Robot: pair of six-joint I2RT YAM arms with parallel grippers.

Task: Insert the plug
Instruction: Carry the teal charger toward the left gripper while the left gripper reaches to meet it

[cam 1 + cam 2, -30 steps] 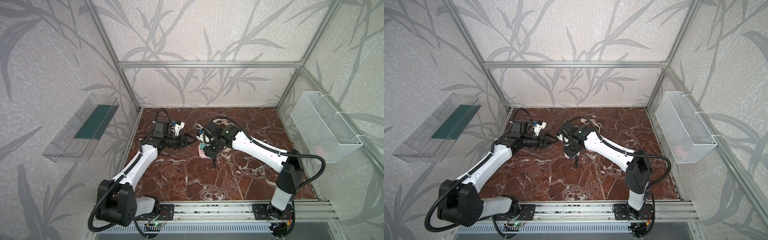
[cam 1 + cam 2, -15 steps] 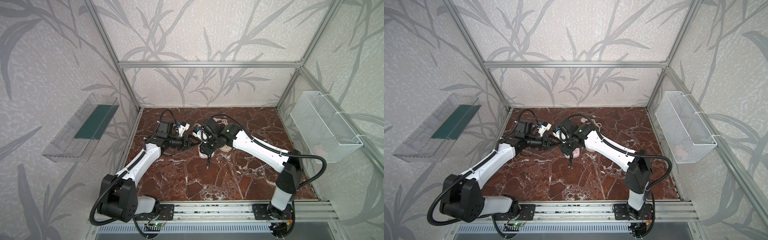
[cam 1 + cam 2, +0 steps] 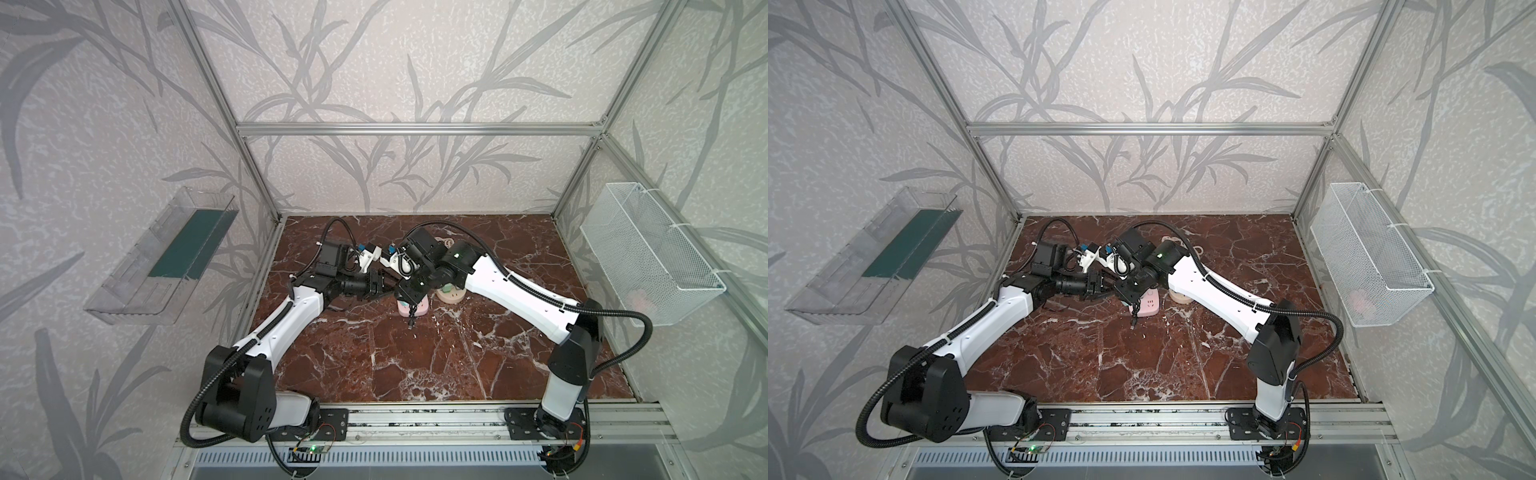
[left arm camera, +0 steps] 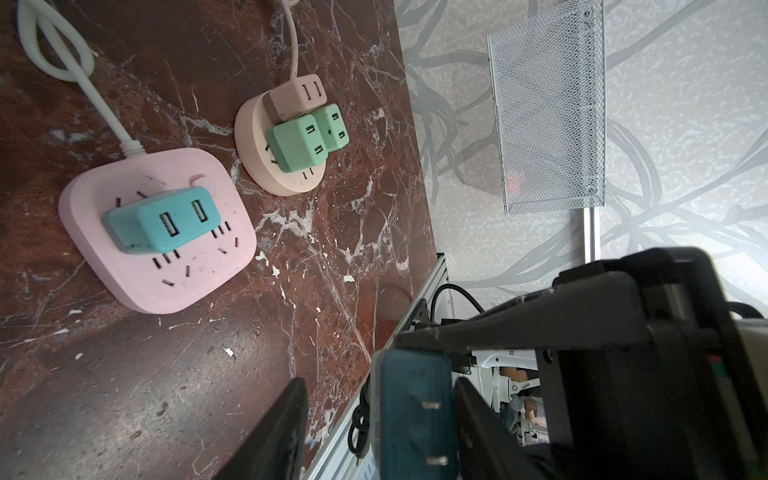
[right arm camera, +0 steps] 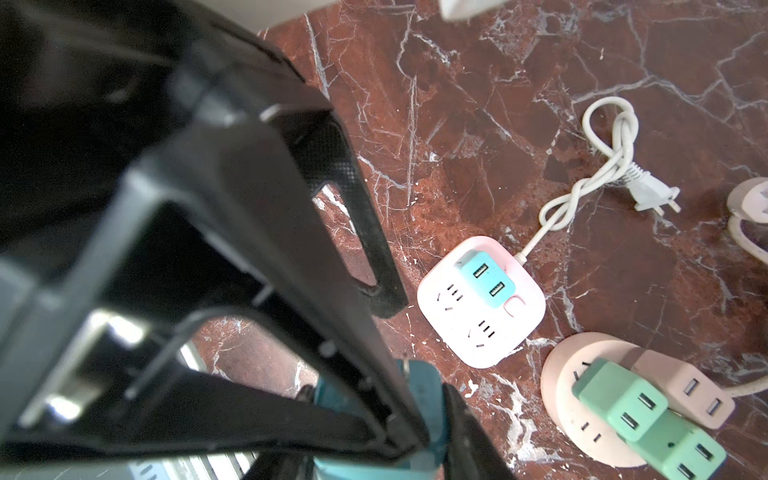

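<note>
Fingers (image 4: 274, 432) of my left gripper (image 4: 376, 415) stand about half parted on either side of the dark teal plug (image 4: 411, 415) and grip nothing. One sits just beside the plug's flank, perhaps touching, while the marble tabletop (image 4: 124, 395) shows through a gap on the other side. My right gripper (image 3: 409, 289) is what carries the plug, clamped on it from the other direction and holding it in the air, clear of the table. I judge this a handover: the right presents the plug side-on so my left fingers can take its free flanks. Its two prongs (image 4: 432, 405) face my left wrist camera, not down, so I think it will need turning before it can go in. The pink power strip (image 4: 137, 286) lies on the table nearby, below and beyond the plug, with one light teal adapter (image 4: 162, 220) seated in it and empty slots beside that. A round beige strip (image 4: 249, 141) carrying green adapters (image 4: 297, 143) sits just beside it.
</note>
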